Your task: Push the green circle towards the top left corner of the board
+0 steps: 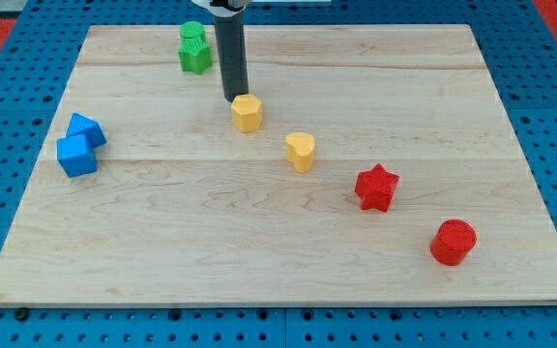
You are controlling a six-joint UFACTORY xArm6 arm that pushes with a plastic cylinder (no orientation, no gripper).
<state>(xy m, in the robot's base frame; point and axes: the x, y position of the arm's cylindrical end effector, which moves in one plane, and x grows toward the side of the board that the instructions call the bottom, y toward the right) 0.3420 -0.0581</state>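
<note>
Rod has no hand to open or shut; my tip [235, 98] sits just behind the yellow hexagon [247, 112], right of the green circle [193, 35] and green star [196, 57], likely lining up a leftward shove.

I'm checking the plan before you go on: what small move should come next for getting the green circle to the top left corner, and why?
Probably bring my tip round to the right of the green circle. It now sits against the yellow hexagon, below and right of the circle, which rests near the board's top edge beside another green block. Pushing leftward needs contact on its right side.
</note>
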